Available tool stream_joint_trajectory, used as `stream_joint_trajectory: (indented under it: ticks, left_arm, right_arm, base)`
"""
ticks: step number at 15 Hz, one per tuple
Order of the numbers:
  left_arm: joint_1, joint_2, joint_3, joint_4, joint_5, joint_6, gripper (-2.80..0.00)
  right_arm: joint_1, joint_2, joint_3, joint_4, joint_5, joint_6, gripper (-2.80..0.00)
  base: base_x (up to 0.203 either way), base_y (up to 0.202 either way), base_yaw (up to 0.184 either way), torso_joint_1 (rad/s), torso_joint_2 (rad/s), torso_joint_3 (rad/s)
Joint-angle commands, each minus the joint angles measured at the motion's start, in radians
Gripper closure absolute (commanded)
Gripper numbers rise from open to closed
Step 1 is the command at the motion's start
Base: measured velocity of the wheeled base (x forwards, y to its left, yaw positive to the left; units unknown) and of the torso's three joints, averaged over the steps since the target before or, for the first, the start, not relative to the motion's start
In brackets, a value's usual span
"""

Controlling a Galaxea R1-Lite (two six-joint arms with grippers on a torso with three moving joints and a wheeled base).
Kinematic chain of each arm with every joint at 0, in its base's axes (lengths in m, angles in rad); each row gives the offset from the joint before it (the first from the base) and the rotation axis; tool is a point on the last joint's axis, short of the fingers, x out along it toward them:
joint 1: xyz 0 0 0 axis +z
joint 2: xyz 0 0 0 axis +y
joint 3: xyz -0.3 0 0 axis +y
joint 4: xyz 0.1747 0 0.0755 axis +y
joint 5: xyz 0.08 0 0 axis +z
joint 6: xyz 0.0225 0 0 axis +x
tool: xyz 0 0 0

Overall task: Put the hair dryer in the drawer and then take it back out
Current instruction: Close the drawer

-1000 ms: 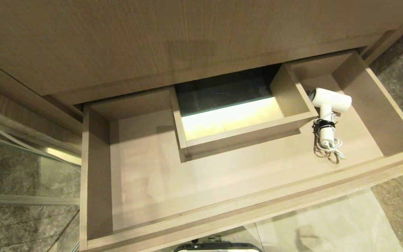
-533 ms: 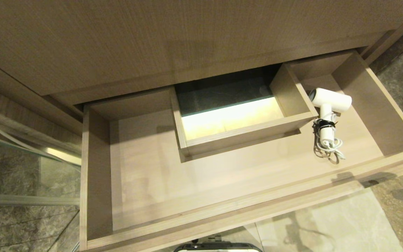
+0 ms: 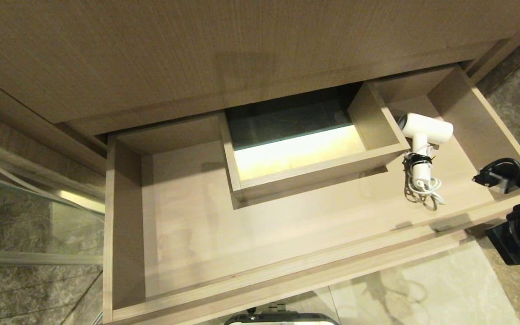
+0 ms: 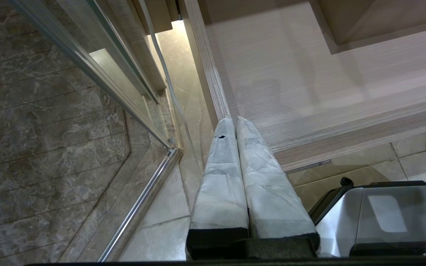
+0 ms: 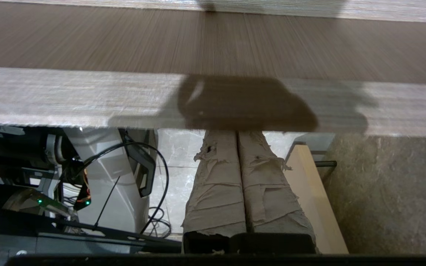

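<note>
The drawer (image 3: 287, 275) stands pulled out, and the white hair dryer (image 3: 424, 130) lies in its right-hand part beside the boxed cut-out (image 3: 377, 155). The dryer's strapped cord is coiled toward the front. My right arm (image 3: 519, 212) reaches in from the right edge, at the drawer's front right corner and apart from the dryer. In the right wrist view the right gripper (image 5: 237, 135) is shut on nothing, its tips just below the drawer's front edge (image 5: 68, 96). The left gripper (image 4: 234, 120) is shut and empty, parked by the drawer's left front corner (image 4: 220, 107).
A tall wood panel (image 3: 197, 54) overhangs the back of the drawer. A glass door with a metal rail (image 4: 139, 199) stands to the left. My base (image 3: 280, 319) sits before the drawer front, on marble floor (image 3: 422, 289). Cables (image 5: 154, 177) hang near the right gripper.
My right arm has come into the head view from the right edge and moved left to the drawer's front right corner. The hair dryer and the drawer have stayed put.
</note>
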Motion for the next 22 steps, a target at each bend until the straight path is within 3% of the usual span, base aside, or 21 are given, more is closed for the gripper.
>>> stream_joint_trajectory:
  ticks: [1,3,5,10,11,15,22]
  left_arm:
    - [0.0,0.0,0.002,0.0,0.0,0.0,0.0]
    - [-0.001,0.0,0.002,0.0,0.0,0.0,0.0]
    - [-0.001,0.0,0.0,0.0,0.0,0.0,0.0]
    - [0.0,0.0,0.002,0.0,0.0,0.0,0.0]
    - [-0.001,0.0,0.001,0.0,0.0,0.0,0.0]
    - [-0.001,0.0,0.001,0.0,0.0,0.0,0.0]
    - [0.0,0.0,0.0,0.0,0.0,0.0,0.0]
  right_arm:
    - [-0.001,0.044,-0.006,-0.026,0.001,0.0,0.0]
    - [-0.001,0.067,-0.01,-0.123,0.001,0.003,0.0]
    - [-0.002,0.1,-0.035,-0.301,0.003,0.01,0.0]
    - [-0.002,0.22,-0.215,-0.751,0.014,0.036,0.0]
    - [-0.004,0.22,-0.221,-0.754,0.016,0.03,0.0]
    - [-0.016,0.09,-0.122,-0.513,0.023,0.016,0.0]
    - [-0.006,-0.138,0.089,-0.481,0.103,0.018,0.0]
  base:
    - [0.0,0.0,0.0,0.0,0.0,0.0]
    - [0.0,0.0,0.0,0.0,0.0,0.0]
    - [0.0,0.0,0.0,0.0,0.0,0.0]
    - [0.0,0.0,0.0,0.0,0.0,0.0]
    - [0.0,0.0,0.0,0.0,0.0,0.0]
    - [0.0,0.0,0.0,0.0,0.0,0.0]
    - [0.0,0.0,0.0,0.0,0.0,0.0]
